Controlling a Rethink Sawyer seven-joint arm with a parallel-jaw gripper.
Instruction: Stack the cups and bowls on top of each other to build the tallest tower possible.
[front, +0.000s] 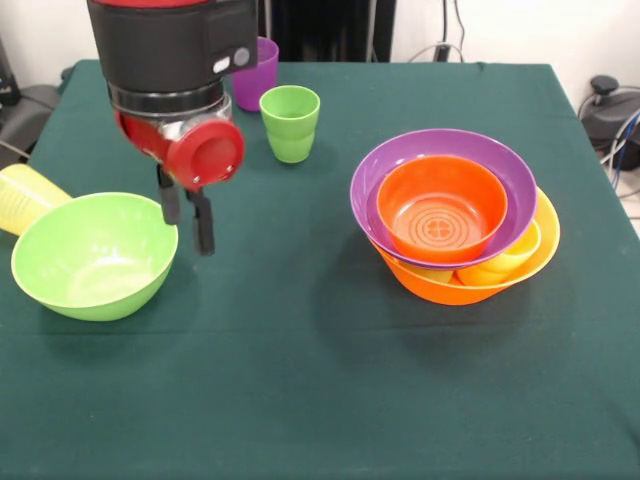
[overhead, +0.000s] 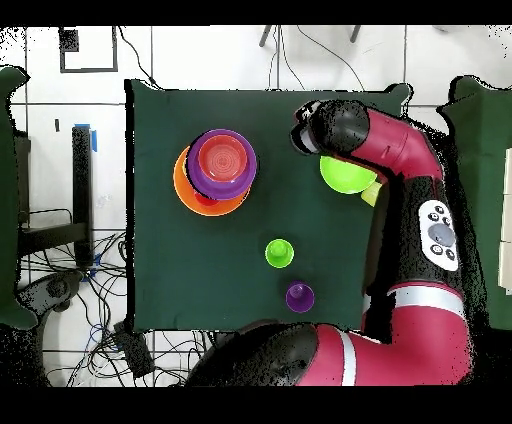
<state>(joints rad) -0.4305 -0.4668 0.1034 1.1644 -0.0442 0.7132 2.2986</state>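
My gripper (front: 187, 222), fully open and empty, hangs at the green bowl's (front: 92, 258) rim (likely next for the tower (front: 450, 215)).

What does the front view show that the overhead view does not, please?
Only the front view shows the end effector hanging beside the lime green bowl, its fingers fully open and empty, and a yellow-orange cup wedged under the purple bowl. Only the overhead view shows the arm curving over that bowl. Both show the tower with the small orange bowl on top, plus the lime green cup and purple cup standing apart.
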